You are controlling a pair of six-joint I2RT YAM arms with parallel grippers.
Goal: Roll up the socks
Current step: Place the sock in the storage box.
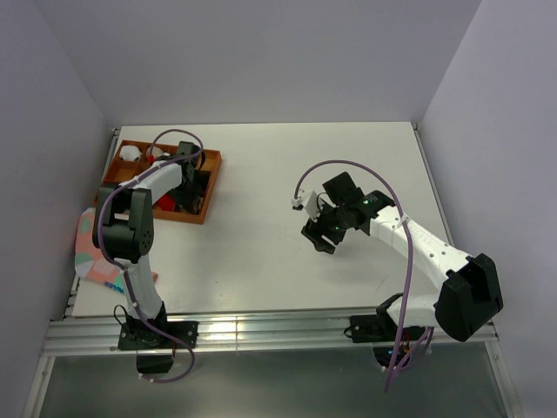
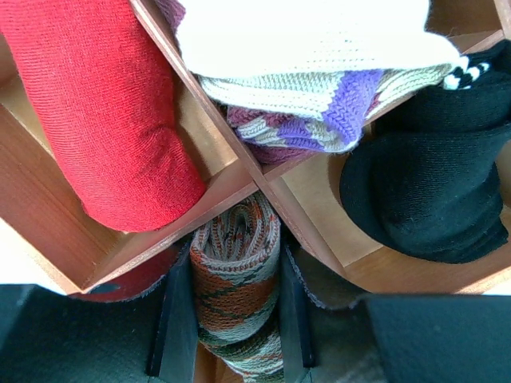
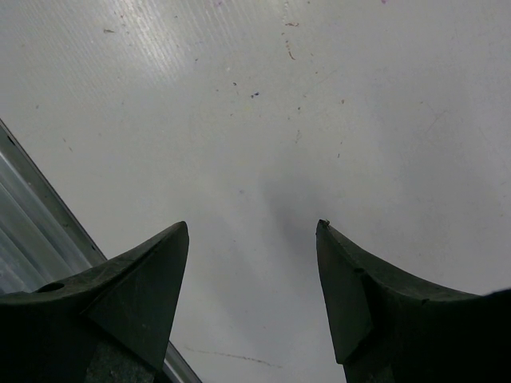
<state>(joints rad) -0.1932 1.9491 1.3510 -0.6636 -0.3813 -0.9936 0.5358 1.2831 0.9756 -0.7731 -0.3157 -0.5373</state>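
Note:
The tan-brown argyle sock point(image 2: 235, 271) is rolled up and sits between my left gripper's point(image 2: 235, 319) two fingers, its end against the cross of the dividers in the wooden box point(image 2: 239, 171). My left gripper point(image 1: 186, 170) reaches down into that box point(image 1: 211, 185). The bright red sock point(image 2: 104, 112) lies rolled in the compartment to the left. My right gripper point(image 1: 320, 237) hangs open and empty over bare white table; its jaws stand wide apart in the right wrist view point(image 3: 251, 231).
Other box compartments hold a white and purple sock bundle point(image 2: 319, 88) and a black sock point(image 2: 435, 183). A pink sock with teal and white markings point(image 1: 91, 252) lies at the table's left edge. Walls enclose the table on three sides.

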